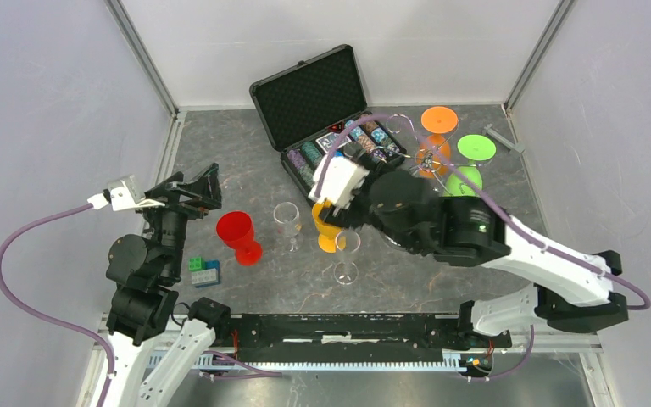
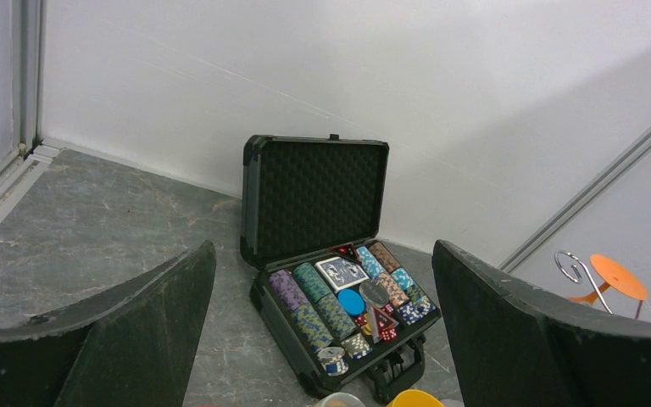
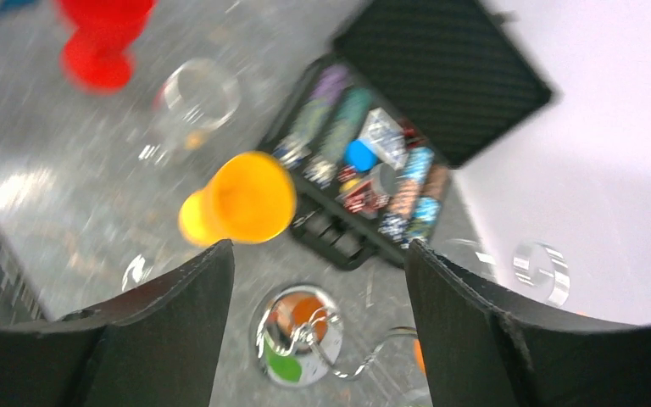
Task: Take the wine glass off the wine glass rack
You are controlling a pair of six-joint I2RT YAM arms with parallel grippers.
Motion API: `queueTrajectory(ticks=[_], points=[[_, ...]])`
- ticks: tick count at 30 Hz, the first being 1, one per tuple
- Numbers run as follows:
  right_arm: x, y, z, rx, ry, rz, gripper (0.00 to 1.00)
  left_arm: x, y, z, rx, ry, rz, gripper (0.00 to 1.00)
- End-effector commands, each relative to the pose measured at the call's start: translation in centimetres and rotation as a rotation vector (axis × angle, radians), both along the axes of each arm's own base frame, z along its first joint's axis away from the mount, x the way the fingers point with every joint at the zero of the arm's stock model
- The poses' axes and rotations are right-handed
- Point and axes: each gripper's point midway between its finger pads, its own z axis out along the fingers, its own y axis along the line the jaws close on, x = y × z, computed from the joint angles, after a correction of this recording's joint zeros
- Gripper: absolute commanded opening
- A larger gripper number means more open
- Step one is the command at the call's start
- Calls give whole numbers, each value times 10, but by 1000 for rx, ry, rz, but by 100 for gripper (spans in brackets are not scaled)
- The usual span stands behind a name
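Your right gripper (image 3: 318, 248) hung wide and empty over the yellow wine glass (image 3: 242, 199), which stood upright, clear of the wine glass rack (image 3: 298, 343); your left gripper (image 2: 322, 246) idled wide too

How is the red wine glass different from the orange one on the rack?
The red wine glass stands upright on the table; the orange wine glass hangs upside down from the wine glass rack, foot on top. One is red, the other orange. Both are coloured, stemmed glasses.
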Motion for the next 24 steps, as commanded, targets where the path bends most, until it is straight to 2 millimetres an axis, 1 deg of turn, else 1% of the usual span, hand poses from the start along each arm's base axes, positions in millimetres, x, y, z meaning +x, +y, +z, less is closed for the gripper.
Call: queueTrajectory(ticks=[1, 3, 4, 5, 6, 8, 10, 12, 14, 16, 18, 19, 22, 24], points=[[36, -43, 99, 335, -163, -333, 81, -4, 1, 12, -3, -42, -2, 100], [51, -55, 110, 350, -185, -418, 82, -4, -1, 11, -9, -40, -11, 100], [60, -59, 112, 350, -187, -448, 83, -4, -2, 11, -11, -41, -17, 100], [73, -67, 115, 352, -188, -485, 84, -3, -3, 11, -13, -40, -21, 100], [85, -72, 115, 346, -183, -511, 86, -3, -3, 10, -13, -38, -23, 100], [111, -83, 109, 326, -171, -542, 91, -1, -5, 9, -13, -34, -29, 100], [136, -104, 105, 316, -176, -613, 94, 0, -7, 7, -14, -30, -39, 100], [154, -127, 104, 313, -184, -695, 95, 1, -9, 5, -16, -23, -45, 100], [167, -153, 101, 311, -181, -780, 95, 2, -11, 2, -15, -16, -51, 100], [174, -179, 97, 312, -169, -858, 94, 3, -11, 0, -17, -12, -52, 100], [177, -201, 90, 330, -149, -910, 94, 4, -12, -2, -18, -8, -54, 100], [180, -208, 84, 350, -124, -911, 93, 5, -13, -3, -18, -5, -57, 100], [177, -227, 70, 403, -63, -912, 91, 7, -16, -5, -31, -3, -73, 100], [173, -249, 63, 437, -41, -950, 91, 9, -20, -9, -36, 3, -88, 100]])
